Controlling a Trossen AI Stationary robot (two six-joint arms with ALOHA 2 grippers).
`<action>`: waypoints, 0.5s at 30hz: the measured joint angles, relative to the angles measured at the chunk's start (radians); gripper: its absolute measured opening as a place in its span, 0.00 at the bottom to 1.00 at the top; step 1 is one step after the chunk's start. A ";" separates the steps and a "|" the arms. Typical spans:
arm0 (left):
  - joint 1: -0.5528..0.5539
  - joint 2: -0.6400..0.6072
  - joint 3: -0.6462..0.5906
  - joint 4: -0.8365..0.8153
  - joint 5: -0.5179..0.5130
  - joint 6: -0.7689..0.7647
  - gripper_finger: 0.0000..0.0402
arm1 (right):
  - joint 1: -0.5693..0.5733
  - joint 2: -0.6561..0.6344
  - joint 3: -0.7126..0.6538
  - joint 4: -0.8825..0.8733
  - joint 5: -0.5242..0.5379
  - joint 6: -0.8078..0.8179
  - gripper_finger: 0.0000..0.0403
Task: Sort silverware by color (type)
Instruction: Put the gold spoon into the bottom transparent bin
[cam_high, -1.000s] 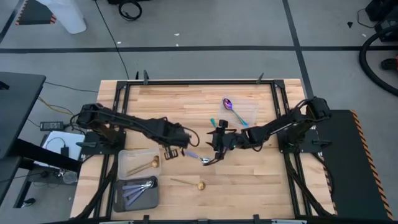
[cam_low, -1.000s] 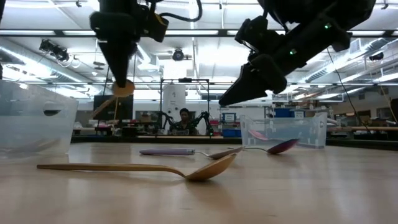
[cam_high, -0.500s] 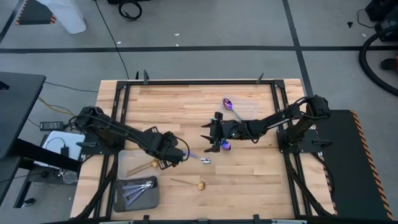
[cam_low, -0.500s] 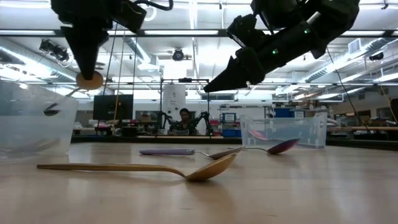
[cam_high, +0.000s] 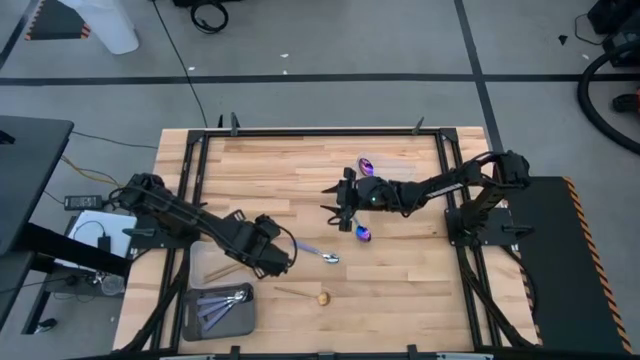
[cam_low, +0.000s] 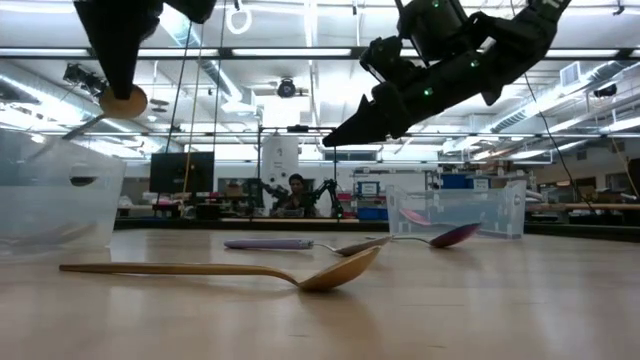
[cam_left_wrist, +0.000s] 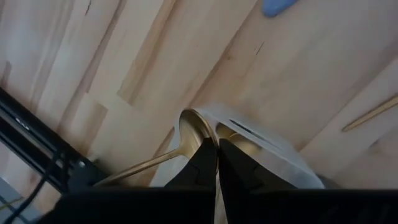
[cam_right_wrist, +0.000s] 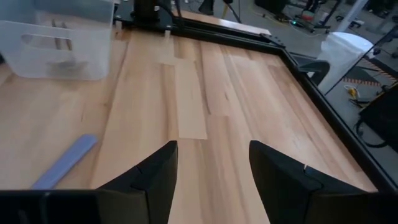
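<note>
On my overhead feed the pale wooden counter (cam_high: 270, 175) carries two containers at lower left: the upper one (cam_high: 205, 262) clear plastic, under my left arm, the lower one (cam_high: 218, 310) dark grey, holding lavender-handled silver utensils (cam_high: 222, 300). A second clear container (cam_high: 400, 178) sits at upper right with an iridescent purple spoon (cam_high: 366, 165) in it. Loose on the counter lie a lavender-handled silver spoon (cam_high: 320, 254) at centre, a gold spoon (cam_high: 305, 295) below it, and another iridescent purple spoon (cam_high: 362, 233) just under my right arm.

My left gripper (cam_high: 268, 258) hangs over the upper-left container, jaws pressed together, pinching a gold spoon (cam_left_wrist: 186, 140) by its bowl. My right gripper (cam_high: 338, 207) hovers right of centre above bare counter, jaws spread wide, holding nothing.

In the low view a person (cam_low: 296, 192) sits far behind the counter.
</note>
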 joint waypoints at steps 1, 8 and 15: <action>-0.008 0.000 0.003 -0.001 0.000 -0.017 0.03 | -0.004 0.000 0.000 0.002 -0.005 -0.003 0.52; -0.074 -0.006 0.003 -0.012 0.078 -0.161 0.03 | -0.015 0.000 0.000 0.007 -0.042 -0.008 0.52; -0.140 -0.010 0.001 0.011 0.112 -0.306 0.03 | -0.014 0.000 0.000 0.017 -0.048 -0.009 0.52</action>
